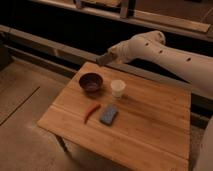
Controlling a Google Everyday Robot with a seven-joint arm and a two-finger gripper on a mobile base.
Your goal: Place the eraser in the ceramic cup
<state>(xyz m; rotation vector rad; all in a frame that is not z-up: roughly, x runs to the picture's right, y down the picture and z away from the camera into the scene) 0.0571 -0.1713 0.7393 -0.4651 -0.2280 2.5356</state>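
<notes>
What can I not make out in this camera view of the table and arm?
All in the camera view:
- Ceramic cup: its inside bottom is hidden by its own near wall.
- Bowl: its bottom is too dark to tell.
- Table: the near right corner is cut off by the bottom edge.
- Gripper, shut, above the table's far edge behind the bowl: its underside is turned away.
- Eraser: its underside lies against the table.

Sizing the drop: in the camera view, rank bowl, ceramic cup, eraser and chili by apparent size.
1. bowl
2. eraser and ceramic cup, too alike to rank
3. chili
Gripper hovers over the table's far edge.
</notes>
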